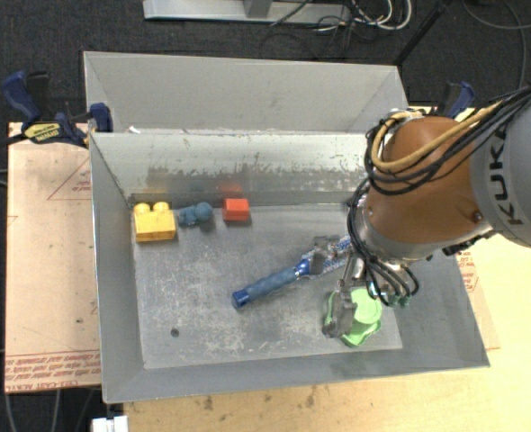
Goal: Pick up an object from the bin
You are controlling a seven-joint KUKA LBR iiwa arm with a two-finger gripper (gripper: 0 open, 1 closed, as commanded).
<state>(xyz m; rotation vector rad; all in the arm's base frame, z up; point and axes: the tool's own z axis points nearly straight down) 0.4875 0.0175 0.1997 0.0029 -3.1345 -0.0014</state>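
My pincer (339, 320), spread or pressed together I cannot tell, sits at the nine o'clock side of the green lump (370, 315) near the bin's (117, 268) five o'clock corner, and may shove it against the wall, since the half-hidden lump seems to run twelve to six.

Bin (202, 336) w/ yellow block (154, 221), red cube (237, 209), blue brush (265, 286), green lump (364, 317).
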